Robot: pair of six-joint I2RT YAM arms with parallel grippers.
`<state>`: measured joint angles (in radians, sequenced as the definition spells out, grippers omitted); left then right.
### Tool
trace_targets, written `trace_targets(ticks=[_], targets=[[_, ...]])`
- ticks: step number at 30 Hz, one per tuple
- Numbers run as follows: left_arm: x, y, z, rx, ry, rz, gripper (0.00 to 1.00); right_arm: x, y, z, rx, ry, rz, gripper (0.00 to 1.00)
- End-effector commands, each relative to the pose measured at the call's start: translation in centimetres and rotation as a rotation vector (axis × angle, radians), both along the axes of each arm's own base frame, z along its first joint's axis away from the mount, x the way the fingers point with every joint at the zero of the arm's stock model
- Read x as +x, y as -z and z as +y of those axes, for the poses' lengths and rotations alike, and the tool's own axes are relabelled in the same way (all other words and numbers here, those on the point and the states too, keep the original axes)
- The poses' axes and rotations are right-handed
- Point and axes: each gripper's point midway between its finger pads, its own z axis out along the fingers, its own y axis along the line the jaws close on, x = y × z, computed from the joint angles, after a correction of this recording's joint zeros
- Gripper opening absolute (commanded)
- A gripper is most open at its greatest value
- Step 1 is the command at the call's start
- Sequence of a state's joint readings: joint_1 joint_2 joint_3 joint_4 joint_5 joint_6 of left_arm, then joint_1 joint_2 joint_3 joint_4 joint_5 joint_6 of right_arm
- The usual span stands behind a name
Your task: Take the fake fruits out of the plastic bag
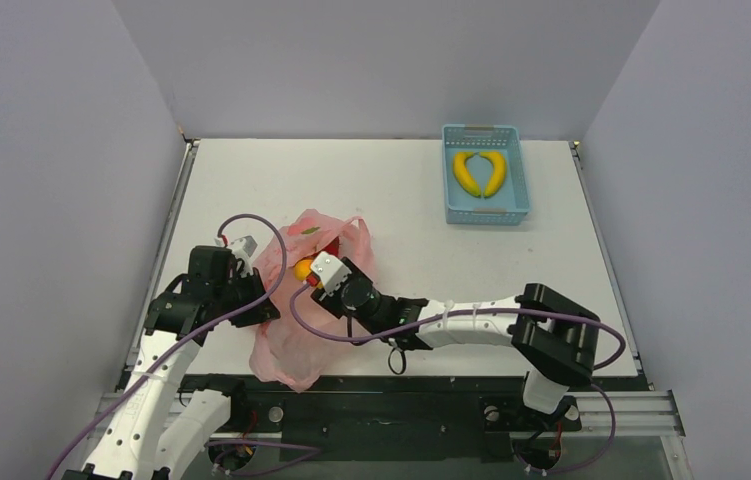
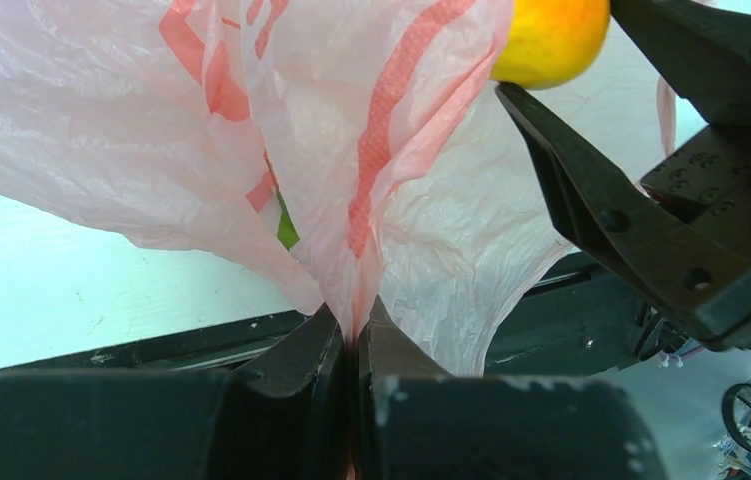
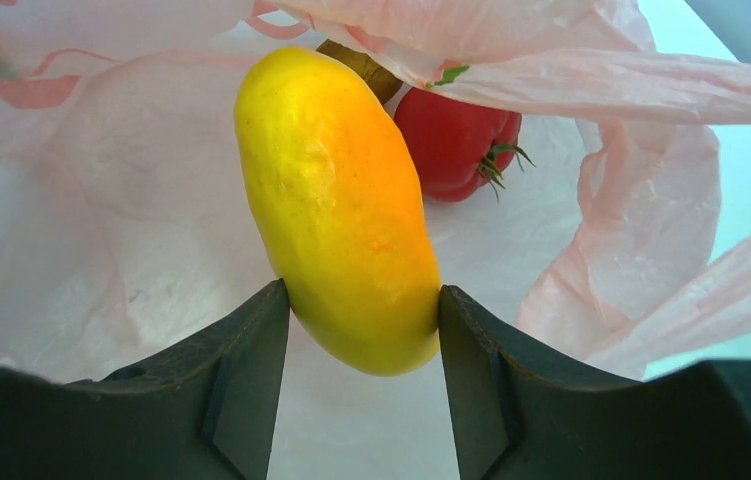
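Left fingers (image 2: 301, 362) pinch a fold of the pink plastic bag (image 2: 151, 130). Inside it, right fingers (image 3: 246, 350) grasp the yellow-orange mango (image 3: 336, 200), a red tomato (image 3: 456, 140) just beyond.

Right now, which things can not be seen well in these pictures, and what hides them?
Right wrist view: the brown fruit is mostly hidden behind the mango and a fold of the bag.
Right wrist view: the mango covers part of the red fruit.
Left wrist view: the top edge cuts off most of the mango.
Top view: fruits inside the bag are small and partly hidden by the bag and the right gripper.
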<state>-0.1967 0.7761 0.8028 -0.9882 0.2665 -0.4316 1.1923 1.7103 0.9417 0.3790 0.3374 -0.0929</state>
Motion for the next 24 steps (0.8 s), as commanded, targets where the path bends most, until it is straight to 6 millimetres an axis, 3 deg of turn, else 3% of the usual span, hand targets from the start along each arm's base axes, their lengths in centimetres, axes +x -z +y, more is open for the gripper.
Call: trace_targets(ticks=[1,2,6,11,12,13,14,15,19,21,22,23,24], targets=[[1.1,-1.7,-0.5,-0.021,0.027,-0.090,0.01,-1.7,-2.4,-1.2,0.078,-0.021,0.059,0.00],[1.1,-1.7,-0.5,-0.021,0.027,-0.090,0.01,-2.2,-2.3,-1.6,0.088,-0.030,0.071,0.00],[1.2,-1.7,-0.5,-0.021,0.028,-0.086,0.01,-2.9,-6.0,-2.7,0.186,-0.033,0.065,0.00],[1.2,-1.7,-0.6,-0.024,0.033,-0.088,0.01,-2.4,-11.9,-5.7,0.314,0.045,-0.029,0.00],[1.2,-1.7,-0.6,-0.023,0.031,-0.087,0.01,-2.3,-12.2,-6.3,0.325,0.057,-0.042,0.00],[1.1,-1.7,-0.5,-0.023,0.030,-0.089,0.01,-1.8,-14.0,-7.2,0.374,0.090,-0.082,0.00],[1.1,-1.7,-0.5,-0.024,0.029,-0.088,0.01,-1.5,-14.3,-7.9,0.384,0.112,-0.101,0.00],[1.1,-1.8,-0.5,-0.024,0.029,-0.092,0.01,-0.6,-15.8,-9.0,0.435,0.156,-0.129,0.00],[1.1,-1.9,-0.6,-0.026,0.032,-0.101,0.01,3.2,-18.4,-12.5,0.531,0.302,-0.154,0.00],[1.1,-2.0,-0.5,-0.024,0.026,-0.106,0.01,5.7,-19.0,-14.6,0.552,0.416,-0.154,0.00],[1.1,-2.1,-0.4,-0.023,0.023,-0.110,0.01,7.3,-18.2,-16.3,0.535,0.511,-0.146,0.00],[1.1,-2.1,-0.4,-0.023,0.022,-0.110,0.01,8.2,-19.1,-16.9,0.565,0.559,-0.144,0.00],[1.1,-2.1,-0.4,-0.024,0.023,-0.115,0.01,10.0,-17.7,-18.9,0.520,0.665,-0.137,0.00]])
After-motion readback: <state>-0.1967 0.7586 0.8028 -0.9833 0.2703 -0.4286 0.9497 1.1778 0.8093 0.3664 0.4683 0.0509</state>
